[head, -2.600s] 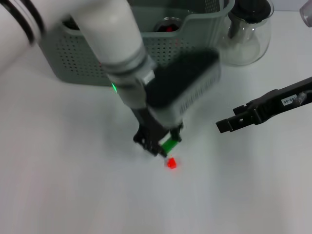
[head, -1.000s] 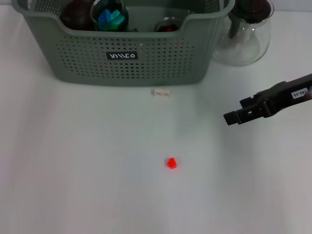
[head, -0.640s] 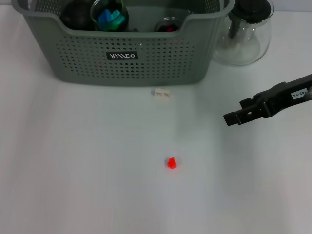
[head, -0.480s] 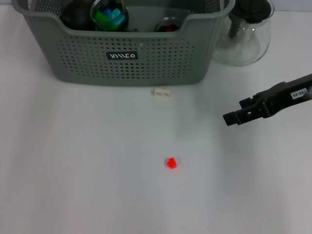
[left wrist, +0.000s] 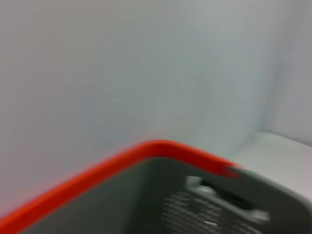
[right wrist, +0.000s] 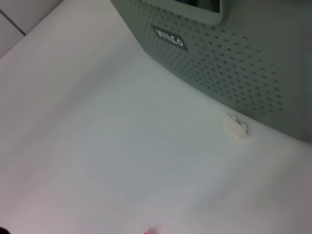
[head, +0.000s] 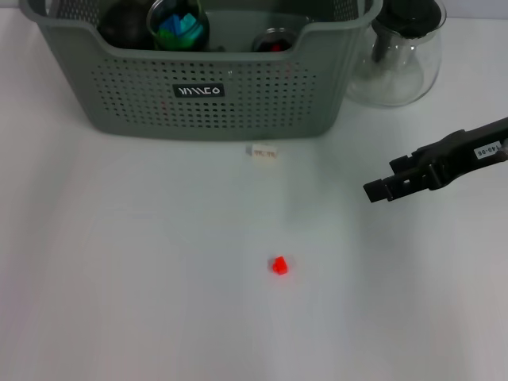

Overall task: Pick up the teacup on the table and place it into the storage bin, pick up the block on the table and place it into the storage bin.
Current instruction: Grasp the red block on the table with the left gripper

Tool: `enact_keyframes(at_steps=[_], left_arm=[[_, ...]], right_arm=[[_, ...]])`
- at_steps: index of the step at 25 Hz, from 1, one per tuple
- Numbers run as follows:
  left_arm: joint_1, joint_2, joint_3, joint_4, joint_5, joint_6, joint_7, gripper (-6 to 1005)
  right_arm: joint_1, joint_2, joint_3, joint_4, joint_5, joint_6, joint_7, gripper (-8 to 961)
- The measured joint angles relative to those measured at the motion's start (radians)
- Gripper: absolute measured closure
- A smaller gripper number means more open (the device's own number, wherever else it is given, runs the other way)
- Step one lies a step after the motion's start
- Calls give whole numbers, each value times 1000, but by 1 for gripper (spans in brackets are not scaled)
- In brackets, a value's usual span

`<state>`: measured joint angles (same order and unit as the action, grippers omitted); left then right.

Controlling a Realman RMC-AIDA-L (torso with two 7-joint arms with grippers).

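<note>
— What does the surface look like?

— A plain white table (head: 119, 278); the left wrist view shows a pale wall behind a blurred grey edge with a red rim.

— Where are the task's things?

— The storage bin (head: 206, 87) stands at twelve o'clock, with a glass cup of blue and green pieces (head: 178, 25) inside. A small red block (head: 278, 265) lies alone near the centre, at about six o'clock from the bin. A white block (head: 263, 151) lies just in front of the bin's wall.

— Anything else around?

— A glass teapot (head: 401, 55) at one o'clock, beside the bin.

— The grippers?

— The right gripper (head: 379, 190) hangs over the table at three o'clock, holding nothing; its fingers are parted wide. The left gripper is unseen.
</note>
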<state>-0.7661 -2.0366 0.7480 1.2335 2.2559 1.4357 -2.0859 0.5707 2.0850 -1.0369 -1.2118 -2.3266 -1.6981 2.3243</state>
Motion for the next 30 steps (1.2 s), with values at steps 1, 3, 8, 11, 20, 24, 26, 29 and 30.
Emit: enact_keyframes(at_steps=[1, 3, 8, 11, 20, 24, 26, 29, 30], left_arm=[[13, -1, 1, 27, -26, 66, 38, 165], [30, -4, 3, 73, -42, 190, 99, 168], [68, -34, 63, 106, -26, 430, 184, 171], [91, -62, 152, 102, 23, 441, 187, 178], [156, -139, 547, 55, 160, 247, 17, 198], [164, -141, 719, 39, 168, 179, -105, 208], [160, -141, 785, 38, 174, 145, -162, 212], [157, -141, 863, 31, 176, 83, -226, 219], [156, -141, 884, 28, 176, 64, -238, 221]], right_arm=[[0, -1, 0, 0, 0, 1, -1, 117], [-1, -2, 1, 0, 0, 1, -2, 118], [-7, -3, 2, 1, 0, 4, -2, 118], [-8, 0, 2, 3, 0, 5, -2, 118], [-8, 0, -1, 18, 0, 9, -8, 117], [-3, -4, -1, 19, -1, 6, -11, 118], [-2, -5, -1, 20, -1, 5, -13, 118], [-1, -6, -2, 23, -1, 10, -19, 118], [-1, -7, -1, 24, -2, 10, -22, 118]])
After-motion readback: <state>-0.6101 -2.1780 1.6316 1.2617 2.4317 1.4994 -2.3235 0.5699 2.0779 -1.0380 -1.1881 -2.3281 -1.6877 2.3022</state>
